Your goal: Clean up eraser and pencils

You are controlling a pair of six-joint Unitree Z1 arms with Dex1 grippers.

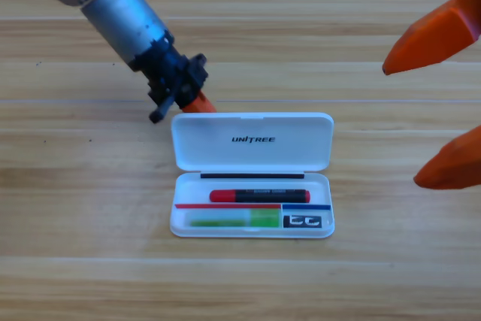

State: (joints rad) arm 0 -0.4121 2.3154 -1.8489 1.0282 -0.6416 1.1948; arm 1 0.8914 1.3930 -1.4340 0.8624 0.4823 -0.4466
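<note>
Your left pincer (197, 103) sits just behind the upper left corner of the open lid (252, 141), with only an orange tip showing past its black body; you cannot tell from here whether it is parted or clenched, and it shows nothing in its hold. Your right pincer (443, 92) waits at the right edge, released, its two orange tips spread well apart and holding nothing.

Everything is already in the white case (252, 228): the red-capped black pencil (259, 195) lies in the upper slot, the light green pencil (233, 221) in the lower left slot, and the eraser (304, 221) in the small lower right compartment. So the step left looks like closing the lid. Since the left pincer is right at the lid's far edge, push that edge forward and down from behind, evenly, near the middle if you can, so the light case does not swivel or skid. Check that no pencil stands proud of its slot, or the lid may not seat.

The wooden tabletop (90, 261) is smooth and flat, so expect the case to slide if shoved sideways. There is open room on every side of it.
</note>
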